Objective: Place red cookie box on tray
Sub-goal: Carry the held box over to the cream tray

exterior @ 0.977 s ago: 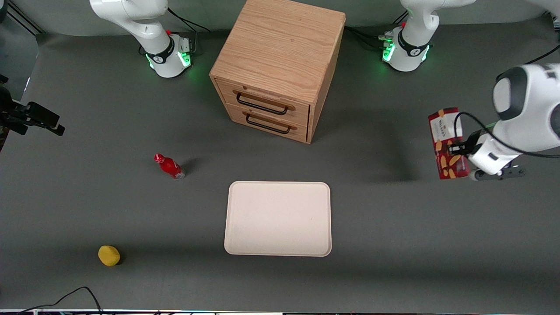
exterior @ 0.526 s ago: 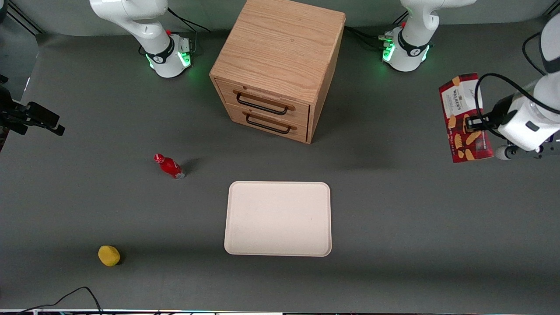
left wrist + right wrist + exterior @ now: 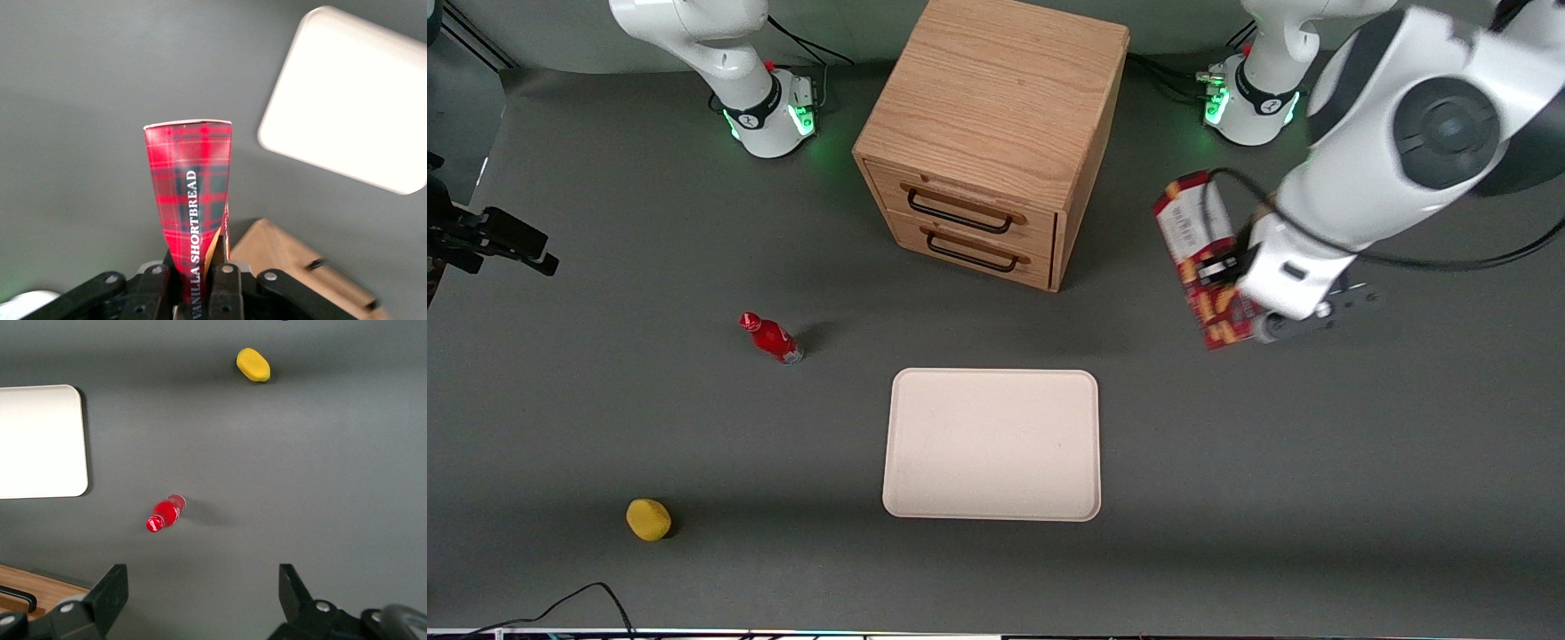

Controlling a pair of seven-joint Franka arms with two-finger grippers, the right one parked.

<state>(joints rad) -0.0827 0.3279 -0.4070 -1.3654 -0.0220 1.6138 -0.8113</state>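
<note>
The grey table (image 3: 605,418) is being shown whole only in the front view. The wooden cabinet (image 3: 996,133), with two drawers and black handles, is being seen standing at the table edge farthest from the front camera, midway between the two arm bases; in the left wrist view only a blurred piece of it (image 3: 293,267) is being caught, and in the right wrist view only a cut-off corner.

The tray (image 3: 991,444) is being seen lying flat on the table, nearer the front camera than the cabinet, with nothing on it. It (image 3: 353,100) is being cut off at the frame edge in the left wrist view.

The red cookie box (image 3: 1202,258) is being held in the air, toward the working arm's end of the table, beside the cabinet and clear of the tray. Its printed face is being shown only in the front view; the tartan side reading "VANILLA SHORTBREAD" (image 3: 192,207) is being shown only by the left wrist camera.

The gripper (image 3: 1227,271) is being kept clamped on the box, near its middle; its fingers (image 3: 223,287) are being seen pressed against the carton's sides.

A small red bottle (image 3: 772,339) and a yellow object (image 3: 648,519) are being seen toward the parked arm's end; what the yellow object is cannot be made out.
</note>
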